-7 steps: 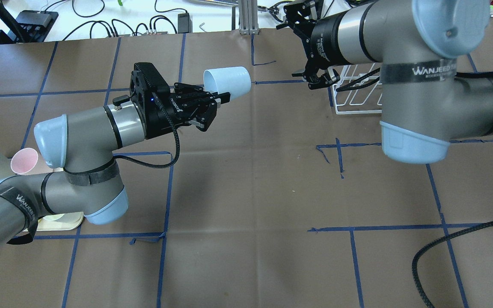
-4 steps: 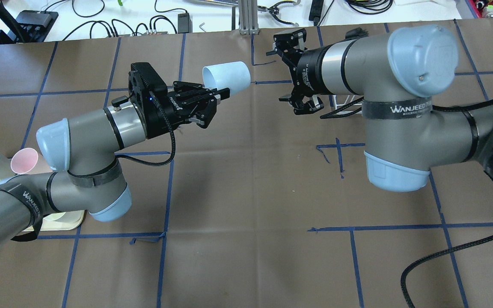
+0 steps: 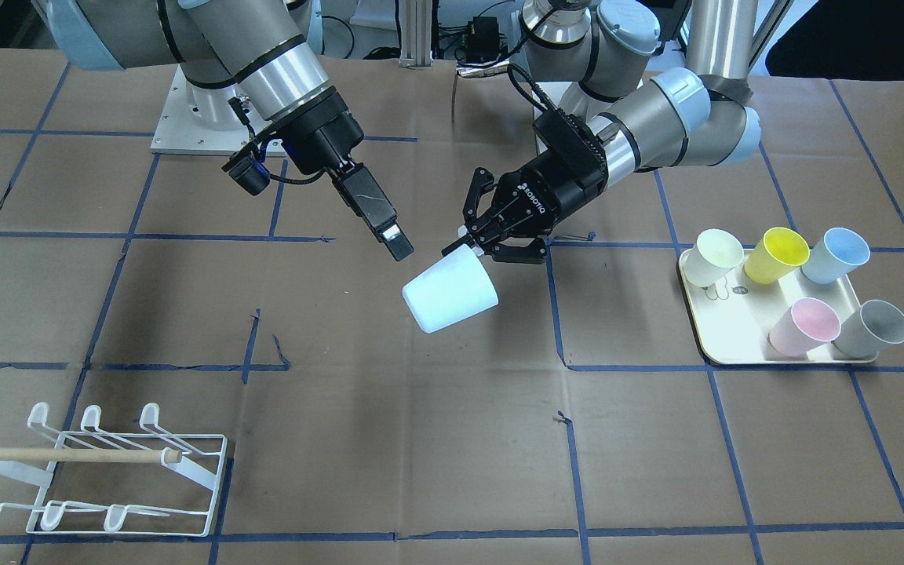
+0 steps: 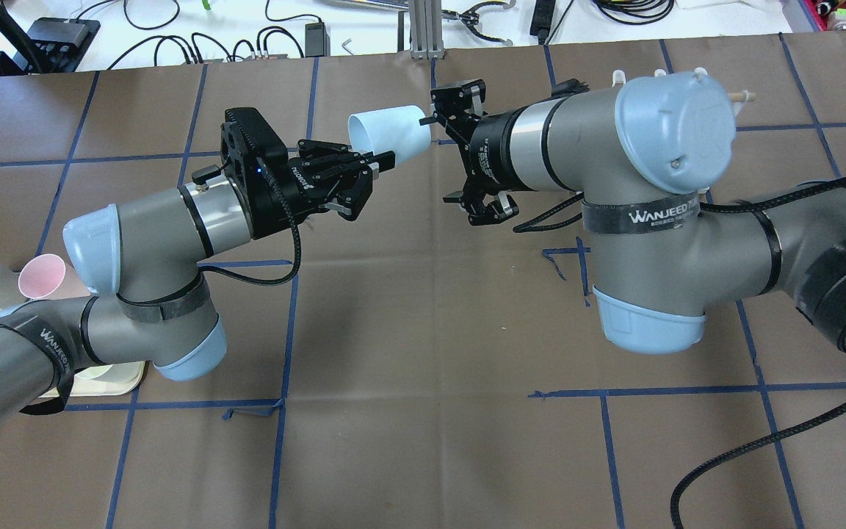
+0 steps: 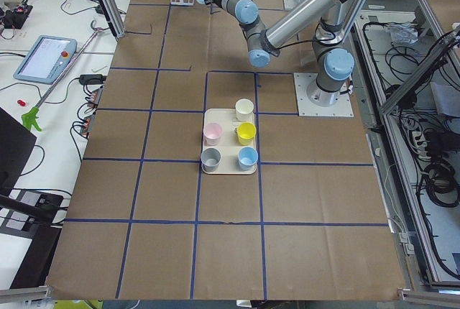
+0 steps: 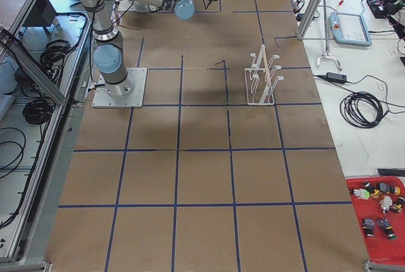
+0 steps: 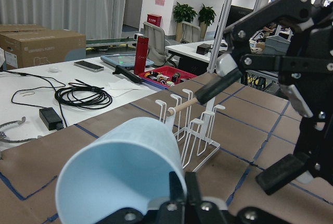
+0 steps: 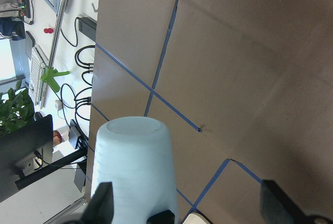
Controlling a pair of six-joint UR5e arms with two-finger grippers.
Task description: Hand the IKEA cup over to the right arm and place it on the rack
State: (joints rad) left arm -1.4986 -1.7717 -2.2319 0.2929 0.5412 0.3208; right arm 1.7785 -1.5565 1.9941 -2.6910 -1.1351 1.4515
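Where it hangs sideways, the cup is pale-blue

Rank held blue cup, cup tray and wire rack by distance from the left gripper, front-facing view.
1. The pale blue cup, held in the left gripper.
2. The tray, on the view's right.
3. The rack, in the view's bottom-left corner.

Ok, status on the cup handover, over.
Left gripper shut on pale blue cup, at its rim, aloft. Right gripper open beside it, no grip yet. Rack empty, nothing in the way.
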